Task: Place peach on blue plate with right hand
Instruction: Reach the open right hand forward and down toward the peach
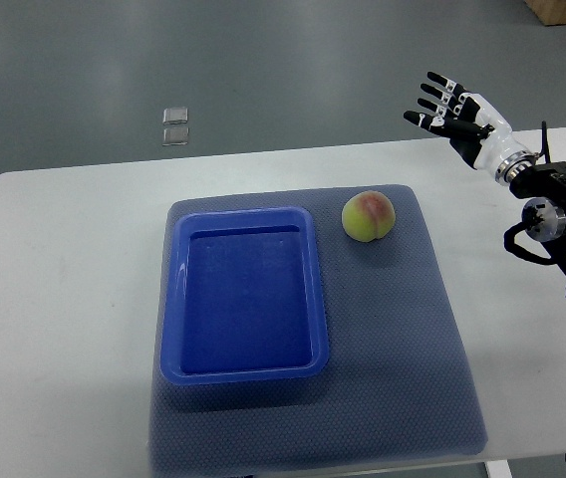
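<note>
A white worktop fills the view from above, with grey floor beyond its far edge. On the floor, far to the left of my hand, lie two small clear squares, one just behind the other.

A dark blue-grey mat covers the middle of the worktop. On its left half sits the blue plate, a shallow rectangular tray with raised walls and nothing in it. It is well to the left of my hand and nearer to me.

The peach rests on the mat, just beside the plate's far right corner but not touching it. It is yellow-green with a red blush on top. It lies to the left of my hand and a little nearer to me, well apart from it.

My right hand hovers over the worktop's far right corner. Its black and white fingers are spread and point left, holding nothing. My arm comes in from the right edge.
</note>
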`<act>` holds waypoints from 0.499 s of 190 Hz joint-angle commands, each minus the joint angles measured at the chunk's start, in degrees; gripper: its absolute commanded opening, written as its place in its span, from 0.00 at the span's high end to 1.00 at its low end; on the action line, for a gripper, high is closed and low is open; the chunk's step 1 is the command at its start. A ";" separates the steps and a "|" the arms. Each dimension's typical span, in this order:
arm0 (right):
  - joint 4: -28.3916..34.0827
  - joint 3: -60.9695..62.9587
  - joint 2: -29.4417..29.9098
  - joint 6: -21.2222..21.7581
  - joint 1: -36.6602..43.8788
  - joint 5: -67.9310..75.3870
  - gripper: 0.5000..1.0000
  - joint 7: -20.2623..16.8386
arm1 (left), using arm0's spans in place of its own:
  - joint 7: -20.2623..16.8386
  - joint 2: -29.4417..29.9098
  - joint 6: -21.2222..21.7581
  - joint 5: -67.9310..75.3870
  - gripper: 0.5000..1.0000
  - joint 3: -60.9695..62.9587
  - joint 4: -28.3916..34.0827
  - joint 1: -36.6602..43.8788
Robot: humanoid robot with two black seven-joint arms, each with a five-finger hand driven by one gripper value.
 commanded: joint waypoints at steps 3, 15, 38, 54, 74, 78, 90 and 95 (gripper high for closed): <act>0.27 -0.04 -0.32 2.52 0.92 -8.84 0.14 1.54 | 0.00 0.00 0.00 0.01 0.00 -0.01 0.00 0.00; 0.45 -0.04 -0.93 3.75 1.89 -14.02 0.14 2.34 | 0.00 0.00 0.00 0.01 0.00 -0.01 0.00 0.00; 0.54 -0.12 -1.20 5.25 2.59 -19.91 0.14 3.39 | 0.00 0.00 0.00 0.01 0.00 -0.01 0.00 0.00; 2.29 -2.49 -1.81 7.27 4.43 -31.33 0.14 5.76 | 0.00 0.00 0.00 0.01 0.00 -0.01 0.00 0.00; 5.02 -7.68 -3.83 7.27 5.49 -39.34 0.14 8.31 | 0.09 0.00 0.00 0.01 0.00 -0.01 0.00 0.00; 5.28 -8.30 -4.01 7.27 5.75 -40.04 0.14 8.58 | 0.00 0.00 0.00 0.01 0.00 -0.01 0.00 0.00; 7.04 -13.65 -4.36 7.09 7.51 -43.99 0.14 9.89 | 0.00 0.00 0.00 0.01 0.00 0.08 0.00 0.00; 7.30 -15.15 -4.36 7.01 8.13 -44.87 0.14 10.16 | 0.00 0.00 0.00 0.01 0.00 0.08 0.00 0.00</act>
